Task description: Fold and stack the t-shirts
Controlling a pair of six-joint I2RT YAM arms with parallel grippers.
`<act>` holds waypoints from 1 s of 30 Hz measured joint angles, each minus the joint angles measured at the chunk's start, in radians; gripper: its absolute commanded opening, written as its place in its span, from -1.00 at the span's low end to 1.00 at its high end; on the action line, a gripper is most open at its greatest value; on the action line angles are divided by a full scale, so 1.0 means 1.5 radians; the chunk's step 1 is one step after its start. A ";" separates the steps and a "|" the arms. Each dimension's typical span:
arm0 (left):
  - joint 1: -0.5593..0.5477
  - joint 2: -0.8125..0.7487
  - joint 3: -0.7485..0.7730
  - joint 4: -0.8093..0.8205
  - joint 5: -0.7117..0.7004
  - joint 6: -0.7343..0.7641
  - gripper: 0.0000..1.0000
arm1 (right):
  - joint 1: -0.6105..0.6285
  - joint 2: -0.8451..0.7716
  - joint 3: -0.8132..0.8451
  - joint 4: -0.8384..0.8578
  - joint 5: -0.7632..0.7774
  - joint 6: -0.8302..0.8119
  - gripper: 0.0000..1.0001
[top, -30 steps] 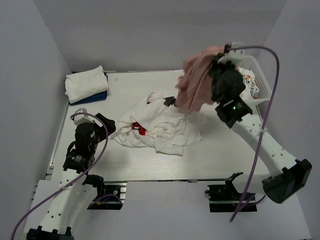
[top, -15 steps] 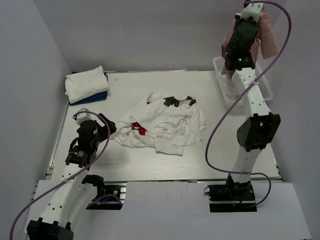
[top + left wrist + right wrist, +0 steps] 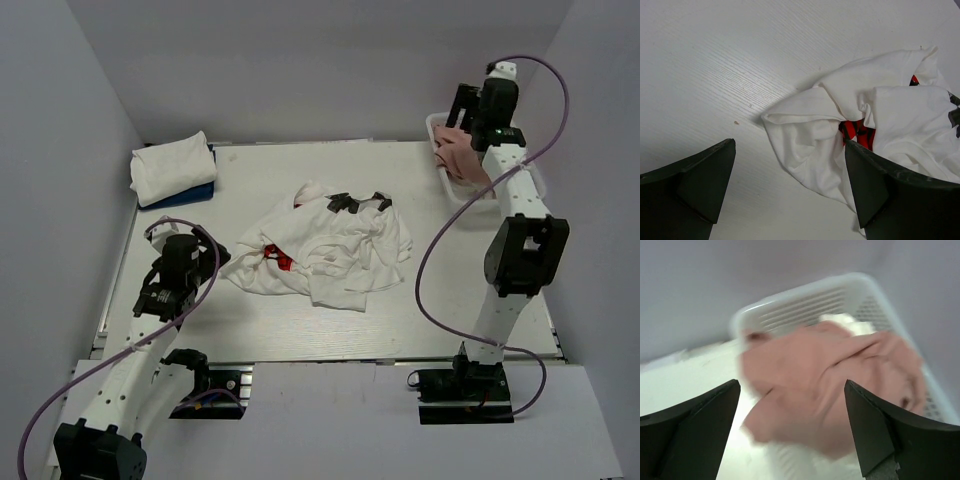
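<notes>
While right gripper (image 3: 462,110) hangs open over basket (image 3: 530,182), top view shows pink tee (image 3: 455,152) draped over it.
Left wrist: left gripper (image 3: 790,190) spread wide, empty. White red-print tee (image 3: 810,135) crumpled just ahead; you grab none of it yet.
Right wrist: blurred; pink tee clear of fingers.

The crumpled tee (image 3: 805,145) is white, with a red-and-black print showing in its folds. The patched tee (image 3: 375,235) is white with black patches. The pink tee (image 3: 830,370) is a plain dusty shade, and the basket (image 3: 790,302) is white lattice. The folded tee (image 3: 170,168) is white, and the blue tee (image 3: 200,192) is solid blue. The table (image 3: 715,60) is white and finely grained.
</notes>
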 measured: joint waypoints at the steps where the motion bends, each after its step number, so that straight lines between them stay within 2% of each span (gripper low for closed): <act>1: 0.000 0.001 0.001 0.000 0.001 -0.001 1.00 | 0.010 -0.024 -0.018 -0.004 -0.031 -0.003 0.81; 6: 0.000 0.010 0.001 0.000 0.004 -0.006 1.00 | 0.149 -0.190 -0.154 0.035 -0.140 -0.027 0.81; 8: 0.000 0.020 0.001 -0.001 0.004 -0.007 1.00 | 0.214 -0.248 -0.231 0.080 -0.167 -0.023 0.81; 11: 0.000 0.040 0.002 -0.009 0.005 -0.009 1.00 | 0.266 -0.301 -0.363 0.135 -0.190 -0.002 0.81; 14: 0.000 0.057 0.003 -0.013 0.013 -0.012 1.00 | 0.293 -0.282 -0.457 0.135 -0.193 0.023 0.81; 17: 0.000 0.065 0.004 -0.015 0.021 -0.012 1.00 | 0.326 -0.208 -0.493 0.109 -0.169 0.045 0.81; 18: 0.000 0.068 0.005 -0.017 0.023 -0.012 1.00 | 0.337 -0.183 -0.501 0.098 -0.159 0.052 0.75; 19: 0.000 0.070 0.005 -0.019 0.024 -0.012 1.00 | 0.347 -0.160 -0.507 0.087 -0.149 0.056 0.64; 20: 0.000 0.071 0.006 -0.020 0.024 -0.012 1.00 | 0.355 -0.142 -0.513 0.077 -0.139 0.061 0.44; 21: 0.000 0.071 0.006 -0.021 0.025 -0.012 1.00 | 0.364 -0.128 -0.516 0.069 -0.129 0.066 -0.29; 22: 0.000 0.071 0.006 -0.022 0.025 -0.012 1.00 | 0.371 -0.119 -0.517 0.062 -0.117 0.067 -0.59; 24: 0.000 0.071 0.006 -0.024 0.025 -0.012 1.00 | 0.377 -0.117 -0.516 0.055 -0.098 0.082 -1.00; 30: 0.000 0.075 0.006 -0.024 0.026 -0.012 1.00 | 0.382 -0.199 -0.505 0.030 -0.071 0.094 -1.00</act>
